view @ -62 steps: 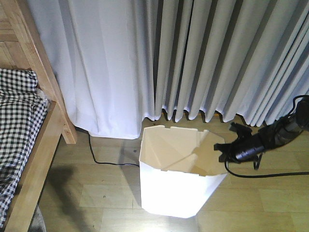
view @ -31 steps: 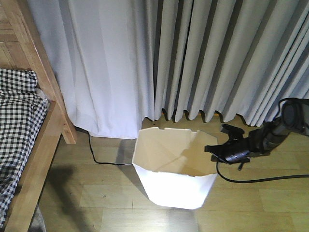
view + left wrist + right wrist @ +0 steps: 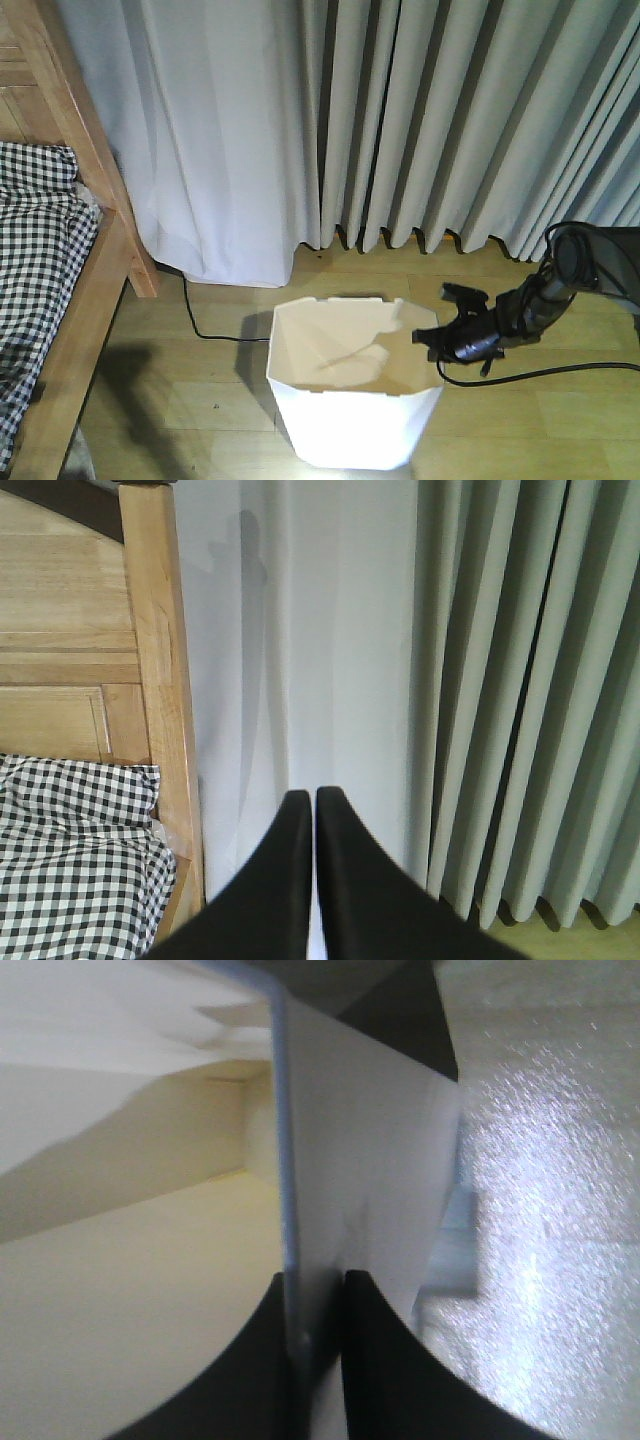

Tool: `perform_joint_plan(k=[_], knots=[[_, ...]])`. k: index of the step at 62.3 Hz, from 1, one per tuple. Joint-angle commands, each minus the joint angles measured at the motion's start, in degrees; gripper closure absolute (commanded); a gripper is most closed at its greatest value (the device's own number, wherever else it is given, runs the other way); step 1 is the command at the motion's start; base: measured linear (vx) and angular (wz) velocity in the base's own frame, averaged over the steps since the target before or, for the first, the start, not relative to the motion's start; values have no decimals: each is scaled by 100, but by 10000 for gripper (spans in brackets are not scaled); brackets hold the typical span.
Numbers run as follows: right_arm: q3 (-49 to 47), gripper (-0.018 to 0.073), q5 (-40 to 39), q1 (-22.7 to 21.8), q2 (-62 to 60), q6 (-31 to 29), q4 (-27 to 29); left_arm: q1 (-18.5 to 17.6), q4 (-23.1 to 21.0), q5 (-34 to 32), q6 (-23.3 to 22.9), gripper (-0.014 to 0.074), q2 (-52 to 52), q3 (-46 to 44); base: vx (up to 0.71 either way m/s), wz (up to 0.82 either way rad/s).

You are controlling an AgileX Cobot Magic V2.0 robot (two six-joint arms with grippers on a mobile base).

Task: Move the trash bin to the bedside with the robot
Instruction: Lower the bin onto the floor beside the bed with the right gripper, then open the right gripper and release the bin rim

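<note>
Clamped on the thin wall of the trash bin (image 3: 350,1190), the right claw (image 3: 318,1295) had one black finger inside the cream interior and the other outside against the white face, the rim edge running straight up between them. From the front view that same right claw (image 3: 437,340) met the bin at its right-hand rim corner, with the thin black arm (image 3: 520,310) reaching back to the right and a black cable (image 3: 540,374) trailing from it across the wooden floor (image 3: 200,400). The trash bin (image 3: 350,420) stood nearest the camera in the lower middle of the front view, on the floor — upright or nearly so, its angular notched rim open upward.

Left of it, well apart with bare floor between, ran the light brown wooden frame of the bed (image 3: 95,290), carrying black-and-white checked bedding (image 3: 35,250). A second black cable (image 3: 200,320) lay on the floor between the bedpost and the bin.

The left claw (image 3: 312,810) was closed with nothing in it — its two black fingers touched at the tips, pointing toward the pale curtain, with the bedpost (image 3: 165,700) and the checked bedding (image 3: 80,850) off to the left.

Farthest back, pale grey curtains (image 3: 400,120) hung in folds down to the floor behind everything.
</note>
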Motion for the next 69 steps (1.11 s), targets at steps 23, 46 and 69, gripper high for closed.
perform_joint_plan(k=[23, 46, 69], knots=[[-170, 424, 524, -27, -183, -52, 69, -31, -22, -446, -52, 602, -57, 158, 0, 0], [-170, 201, 250, -50, -183, 266, -208, -31, -22, -446, -52, 602, -57, 158, 0, 0], [-150, 198, 72, -419, -214, 2620, -2665, -31, -22, -446, -52, 602, -57, 158, 0, 0]])
